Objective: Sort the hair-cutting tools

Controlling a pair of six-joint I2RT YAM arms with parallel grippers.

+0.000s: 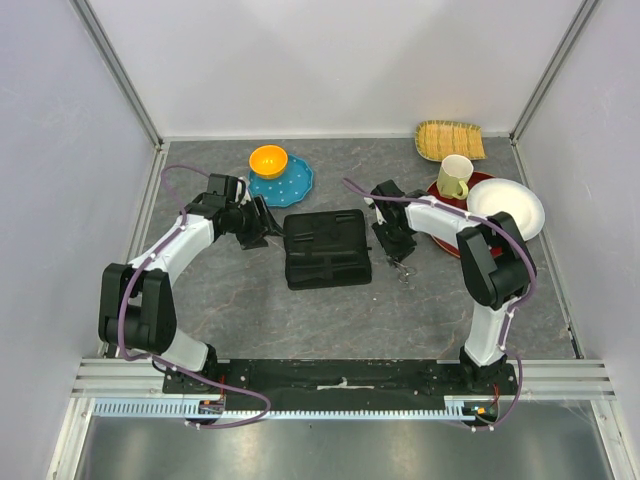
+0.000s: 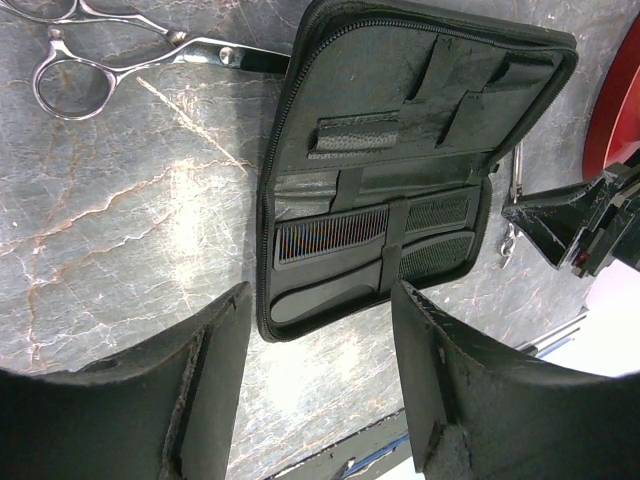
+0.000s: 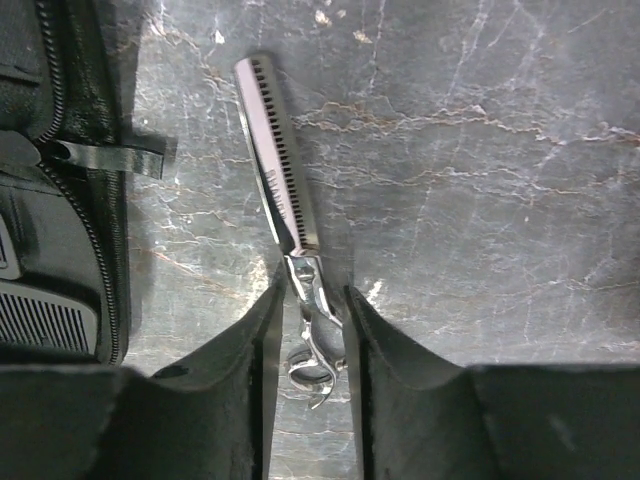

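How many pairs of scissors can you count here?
2. The first pair lies beside the open case; the second pair lies on the case's other side, handles between the right gripper's fingers. None shows inside the case.

Case mid-table, tools in and beside it

One comb (image 2: 340, 232) lies beside the other comb (image 2: 435, 258) in one half of the open case (image 1: 327, 248). The left scissors (image 2: 205, 50) touch its left edge. The right scissors (image 3: 283, 180) lie just right, apart. A bowl (image 1: 268, 160) and mug (image 1: 455, 177) stand behind.

Left arm (image 1: 178, 243) and right arm (image 1: 442, 216) reach inward, wrists low.
Left fingers (image 2: 130, 400) stand wide apart; right fingers (image 3: 420, 420) sit closer together.
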